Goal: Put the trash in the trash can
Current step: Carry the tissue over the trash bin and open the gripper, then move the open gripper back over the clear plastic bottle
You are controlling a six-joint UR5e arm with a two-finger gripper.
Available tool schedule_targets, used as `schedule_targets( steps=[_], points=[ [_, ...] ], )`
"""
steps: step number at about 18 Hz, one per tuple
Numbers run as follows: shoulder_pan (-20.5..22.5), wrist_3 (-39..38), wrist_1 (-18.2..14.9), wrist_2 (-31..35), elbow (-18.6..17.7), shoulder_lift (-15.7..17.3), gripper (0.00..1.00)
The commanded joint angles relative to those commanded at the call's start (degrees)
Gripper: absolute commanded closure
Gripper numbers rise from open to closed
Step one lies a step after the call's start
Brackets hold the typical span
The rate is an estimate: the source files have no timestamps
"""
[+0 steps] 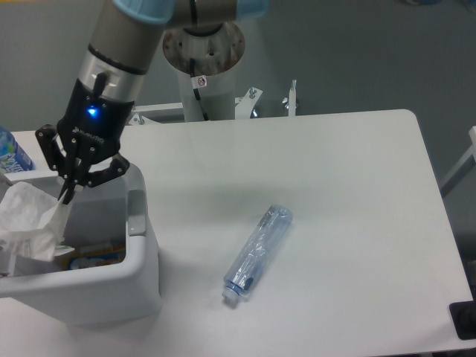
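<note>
Over the left side of the bench [335,163], the claw [65,195] hangs above the open trash can [137,264], its fingers pinched together on an upper corner of the crumpled wrapper [30,223]. The wrapper dangles from that pinch over the bin's left part, its lower folds at about rim height and seemingly brushing the raised lid at the left edge; whether it touches the lid I cannot tell.

The wrapper looks very light and limp, a thin translucent film that sags under its own weight and would slip free easily, so a pinch on any bunched fold should serve, and once let go it may well drift or catch on the rim rather than drop straight. The crushed bottle [257,253] lies on its side on the bench, well apart from the bin to the right, cap end toward the near edge. It looks light, springy and smooth; I judge the dented middle of its body the best place to close on, across its width, since the round ends could roll away.

Inside the trash can something with yellow and blue print [93,254] lies on the floor. A blue-labelled bottle [10,156] stands behind the bin at the far left.
</note>
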Motion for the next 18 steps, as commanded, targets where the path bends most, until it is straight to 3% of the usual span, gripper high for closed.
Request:
schedule_targets(
  steps=[4,5,7,8,15,18],
  points=[
    [-0.1,4.1,0.0,0.3,-0.8,-0.2,0.86],
    [-0.1,4.4,0.1,0.3,-0.7,-0.4,0.71],
    [-0.1,5.6,0.3,0.6,-0.5,-0.5,0.21],
    [-0.1,5.6,0.3,1.1,-0.3,-0.6,0.02],
    [0.2,3.9,0.1,1.1,0.3,-0.4,0.00],
    [2.1,0.0,0.1,0.9,2.3,-0.4,0.00]
  ],
)
